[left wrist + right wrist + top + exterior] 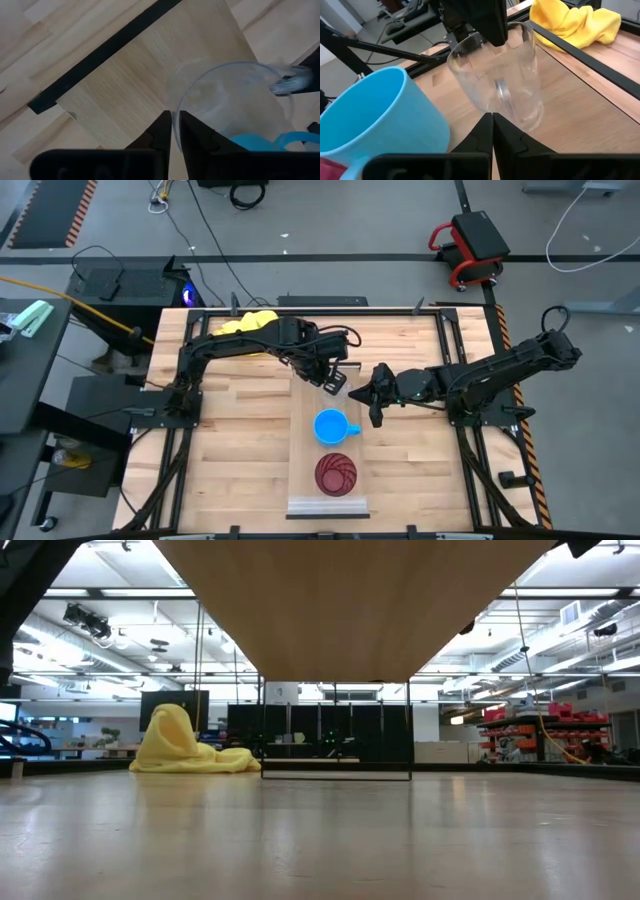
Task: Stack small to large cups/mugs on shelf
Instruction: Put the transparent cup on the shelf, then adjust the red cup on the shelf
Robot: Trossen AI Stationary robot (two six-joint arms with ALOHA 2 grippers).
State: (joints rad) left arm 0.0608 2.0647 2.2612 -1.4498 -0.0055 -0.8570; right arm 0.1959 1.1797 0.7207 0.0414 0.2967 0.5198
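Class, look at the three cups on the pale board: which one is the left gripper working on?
The clear glass cup. The left gripper sits at its rim, while the blue mug and dark red tumbler stand untouched farther along the board.

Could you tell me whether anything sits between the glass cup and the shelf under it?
Nothing visible does. The left gripper holds the glass cup by its rim over bare shelf; the blue mug and red tumbler stand farther along.

Three vessels in a row on a pale wooden shelf (300, 450) — a tilted clear glass cup (330, 384), an upright blue mug (331, 426) mid-board, then a dark red tumbler (335, 473).
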